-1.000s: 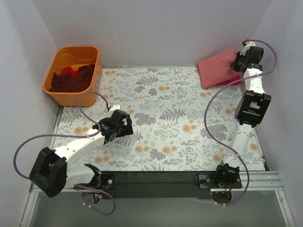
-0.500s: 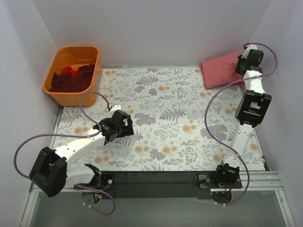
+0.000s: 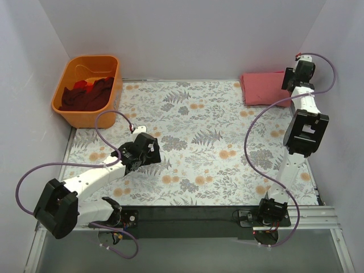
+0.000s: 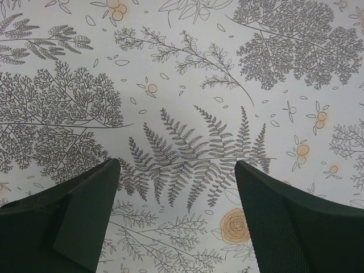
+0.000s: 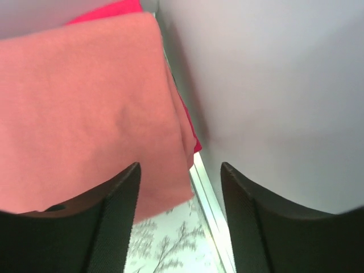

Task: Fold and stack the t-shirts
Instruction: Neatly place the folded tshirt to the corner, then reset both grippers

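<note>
The dusty salmon-pink folded cloth t-shirt (image 5: 85, 108) is showing one plain, unpatterned shade just ahead of the right gripper (image 5: 179, 170), whose fingers are showing matte black. A bright magenta cloth t-shirt (image 5: 114, 8) is peeking out as a thin edge beneath the salmon one. Under the left gripper (image 4: 176, 168), also black-fingered, the pale floral-patterned table cover (image 4: 187, 85) is displaying grey ferns and branching leaves with small peach-orange blossoms. Well beyond that gripper and to its left, the orange rectangular plastic tub (image 3: 71, 74) is holding dark maroon cloth t-shirts (image 3: 88, 96), with a brighter red one (image 3: 81, 85) showing among them. Both white-and-black arms (image 3: 91, 177) are trailing purple cables (image 3: 245, 149).
</note>
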Controlling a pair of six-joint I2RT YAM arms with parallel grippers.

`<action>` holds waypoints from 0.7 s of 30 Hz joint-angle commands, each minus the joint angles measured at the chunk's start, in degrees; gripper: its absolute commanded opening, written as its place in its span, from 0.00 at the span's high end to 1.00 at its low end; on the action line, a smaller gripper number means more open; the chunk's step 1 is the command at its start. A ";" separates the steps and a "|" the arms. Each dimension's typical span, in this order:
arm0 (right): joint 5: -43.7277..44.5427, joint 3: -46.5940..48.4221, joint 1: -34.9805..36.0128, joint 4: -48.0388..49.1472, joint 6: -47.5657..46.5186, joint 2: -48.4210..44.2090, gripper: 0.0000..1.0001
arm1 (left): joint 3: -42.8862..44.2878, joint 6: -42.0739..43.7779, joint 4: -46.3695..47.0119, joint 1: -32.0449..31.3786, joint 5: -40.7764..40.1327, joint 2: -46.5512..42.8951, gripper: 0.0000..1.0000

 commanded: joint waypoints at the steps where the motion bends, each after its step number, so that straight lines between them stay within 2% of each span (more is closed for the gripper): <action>1: 4.08 -2.76 2.43 3.35 0.68 -11.26 0.34 | 0.72 0.89 0.93 -0.84 -2.47 -3.40 0.19; 4: 3.73 -8.21 4.45 2.65 2.43 -17.85 0.29 | 0.80 1.07 1.19 -0.93 -2.73 -6.39 0.16; 8: -1.97 -16.20 4.81 -1.38 8.49 -27.16 0.26 | 0.72 1.07 1.10 -1.02 -3.70 -12.52 0.13; 11: -6.10 -24.29 4.90 -2.88 9.91 -36.38 0.24 | 0.37 0.98 1.36 -1.10 -4.58 -16.14 0.12; 13: -7.51 -29.46 4.89 -5.16 9.82 -43.85 0.19 | 0.28 0.81 1.36 -1.10 -5.19 -19.04 0.11; 18: -9.45 -37.04 4.89 -11.93 9.65 -61.41 0.13 | 0.10 0.02 0.40 -1.10 -7.39 -24.84 0.10; 20: -9.36 -40.89 4.98 -14.66 9.99 -66.88 0.02 | -0.07 0.01 0.31 -1.10 -8.79 -27.22 0.09; 21: -8.58 -42.57 4.90 -14.93 10.87 -73.17 0.02 | -0.07 0.19 0.22 -1.10 -10.28 -27.92 0.08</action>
